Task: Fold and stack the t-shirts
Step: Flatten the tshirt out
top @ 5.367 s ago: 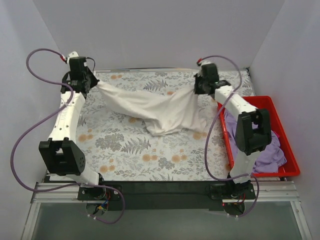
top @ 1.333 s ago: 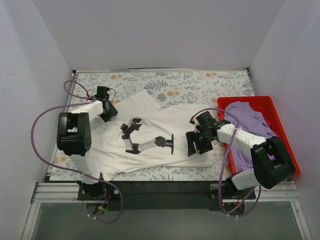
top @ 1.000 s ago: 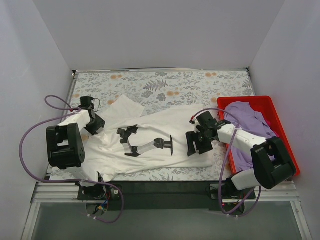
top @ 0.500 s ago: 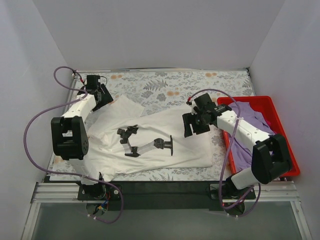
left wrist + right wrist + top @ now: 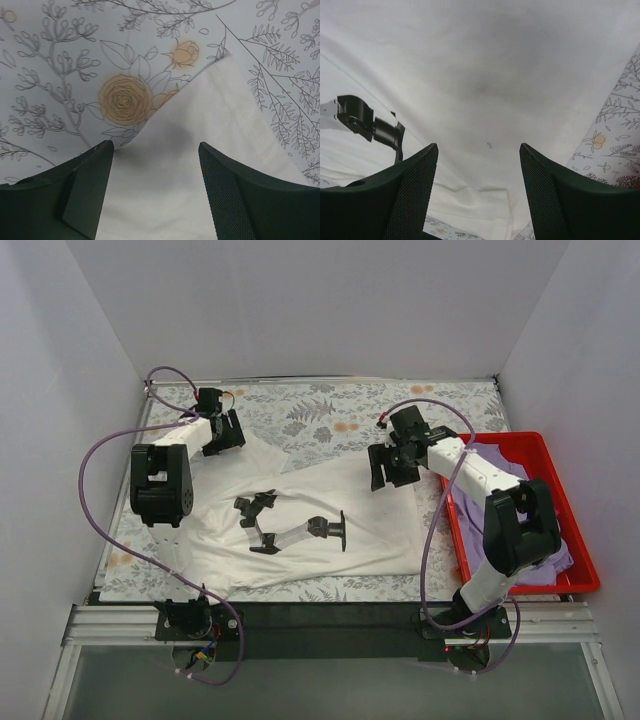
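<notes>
The white t-shirt (image 5: 370, 520) lies spread flat on the floral tablecloth, its black robot-arm graphic (image 5: 290, 527) facing up. My left gripper (image 5: 228, 436) hovers open over the shirt's back-left sleeve (image 5: 225, 115), with only cloth below its fingers (image 5: 90, 185). My right gripper (image 5: 383, 472) stands open above the shirt's back-right part (image 5: 485, 75), nothing between its fingers (image 5: 550, 190); the graphic (image 5: 370, 125) shows at the left of that view. The lavender t-shirt (image 5: 555, 542) lies crumpled in the red bin, partly hidden by the right arm.
The red bin (image 5: 574, 515) stands at the table's right edge, under the right arm's forearm. Floral tablecloth (image 5: 330, 410) shows bare along the back and at the left (image 5: 60, 90). White walls close in on three sides.
My left gripper let go of the shirt, opened and came down over the back-left sleeve. My right gripper came down over the shirt. The shirt now lies flat.
</notes>
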### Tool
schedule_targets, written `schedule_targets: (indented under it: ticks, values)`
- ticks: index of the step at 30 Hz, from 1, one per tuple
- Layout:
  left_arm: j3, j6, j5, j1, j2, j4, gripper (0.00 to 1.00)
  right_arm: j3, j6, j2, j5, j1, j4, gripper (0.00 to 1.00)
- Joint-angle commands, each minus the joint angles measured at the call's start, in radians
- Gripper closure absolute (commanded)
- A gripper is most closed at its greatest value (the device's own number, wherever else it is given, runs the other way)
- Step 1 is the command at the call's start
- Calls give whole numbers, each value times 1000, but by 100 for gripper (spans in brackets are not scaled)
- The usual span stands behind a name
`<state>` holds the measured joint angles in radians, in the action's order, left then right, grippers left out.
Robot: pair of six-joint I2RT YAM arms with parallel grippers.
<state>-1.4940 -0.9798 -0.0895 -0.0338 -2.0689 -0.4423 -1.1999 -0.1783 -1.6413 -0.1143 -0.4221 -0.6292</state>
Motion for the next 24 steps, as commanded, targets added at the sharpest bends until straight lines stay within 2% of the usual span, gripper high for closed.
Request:
schedule_targets:
  ticks: [1,8,11,12,15,16,24]
  values:
    - [-41,30,8,-18,-6,8,36,-88,13,-35,21,19,42,38]
    - [-25,27,-41,-28,-42,2,43,-164,5,-113,54,55,68,38]
    - [-8,21,-56,-29,-45,5,58,-202,3,-161,96,75,92,38]
    - [-2,24,-59,-29,-45,7,70,-217,0,-190,110,81,98,38]
    - [2,32,-78,-29,-39,10,88,-266,-1,-245,160,109,108,38]
    - [0,32,-101,-29,-37,10,100,-279,0,-259,162,127,114,38]
    - [-41,-19,-213,-2,-7,8,100,-385,11,-380,151,184,137,41]
